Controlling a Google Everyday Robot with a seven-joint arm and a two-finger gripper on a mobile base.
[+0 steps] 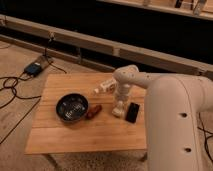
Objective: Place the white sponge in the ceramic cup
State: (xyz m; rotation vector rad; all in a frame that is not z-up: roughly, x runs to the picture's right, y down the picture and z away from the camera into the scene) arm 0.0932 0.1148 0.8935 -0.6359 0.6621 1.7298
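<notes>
My gripper (118, 109) points straight down onto the wooden table (60, 140), between a reddish-brown object and a black slab. Its tip sits on a small white block, the white sponge (117, 112), and is shut on it at table level. The white arm comes in from the right and covers much of the table's right side. The ceramic cup is hidden in this view.
A wide dark bowl (71, 107) stands left of centre, with the reddish-brown object (93, 111) right beside it. A white bottle-shaped object (105, 86) lies behind the gripper. The black slab (132, 112) lies just right of it. Cables and a box lie on the floor at left.
</notes>
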